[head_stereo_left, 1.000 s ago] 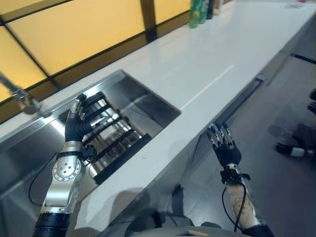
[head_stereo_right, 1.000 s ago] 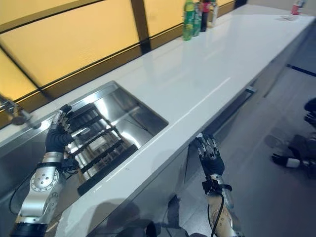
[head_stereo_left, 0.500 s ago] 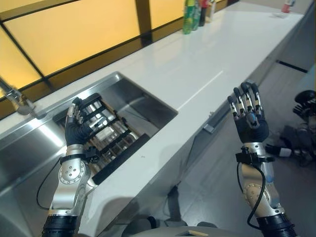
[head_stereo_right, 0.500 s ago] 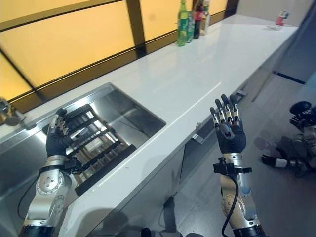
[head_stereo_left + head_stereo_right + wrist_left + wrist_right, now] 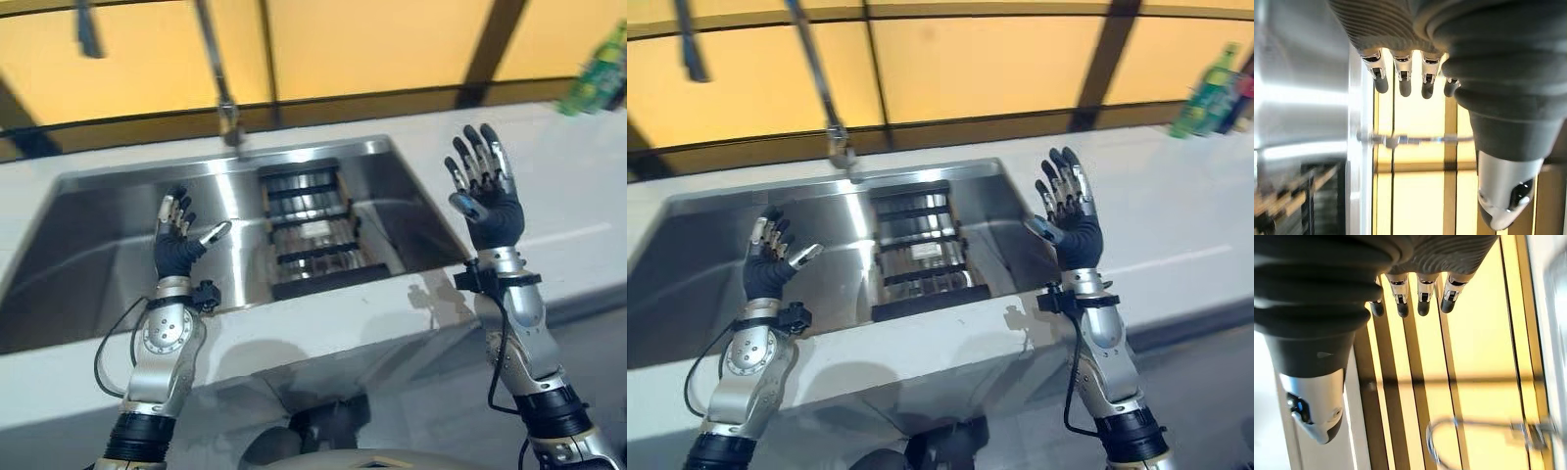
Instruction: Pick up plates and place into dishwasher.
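Note:
A dark slatted dish rack lies in the right part of a stainless steel sink. My left hand is raised over the sink's front edge, left of the rack, fingers straight and spread, holding nothing. My right hand is held up over the counter by the sink's right rim, palm towards the sink, also open and empty. In the left wrist view the fingers point straight at the yellow wall. The right wrist view has its fingers straight too.
A tall faucet rises behind the sink's middle. A white counter runs off to the right, with green bottles at its back. Yellow panels with dark bars close off the far side.
The camera has swung left and now faces the sink squarely. My right hand has risen from below the counter's edge to above it. My left hand now stands left of the rack, not over it.

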